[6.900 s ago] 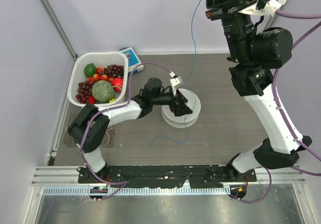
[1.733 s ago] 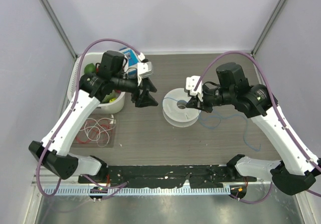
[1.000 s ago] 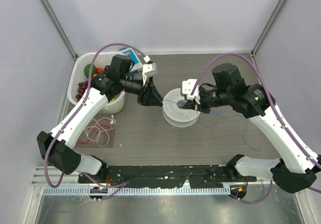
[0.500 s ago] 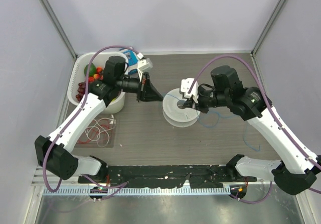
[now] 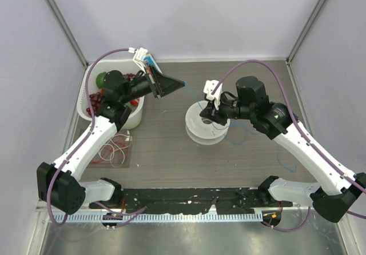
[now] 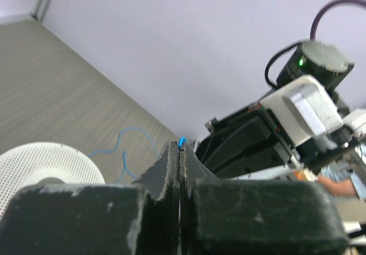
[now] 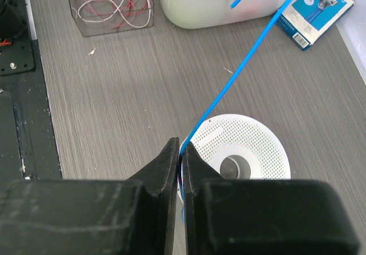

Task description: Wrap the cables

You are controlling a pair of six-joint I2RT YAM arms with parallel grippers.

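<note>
The thin blue cable (image 7: 240, 66) runs taut from my right gripper (image 7: 179, 143) up and away to my left gripper (image 6: 179, 146). The left gripper (image 5: 182, 84) hangs above the table, left of and beyond the white perforated spool (image 5: 200, 134), shut on the blue cable's end (image 6: 182, 142). My right gripper (image 5: 213, 115) hovers over the spool (image 7: 251, 146). Its jaws stand a narrow slit apart, and the cable passes through the slit. More blue cable (image 5: 247, 132) lies in loose curves on the table to the right of the spool. Red and white cables (image 5: 111, 149) lie coiled in a clear tray.
A white basket (image 5: 86, 92) of fruit stands at the back left, under the left arm. The clear tray (image 7: 86, 26) sits in front of it. A blue box (image 7: 317, 6) lies by the back wall. Purple hoses arch over both arms.
The left gripper shut on the blue cable beside the spool, then lifted up and back, drawing it taut. The right gripper's jaws parted slightly after it came down over the spool.
</note>
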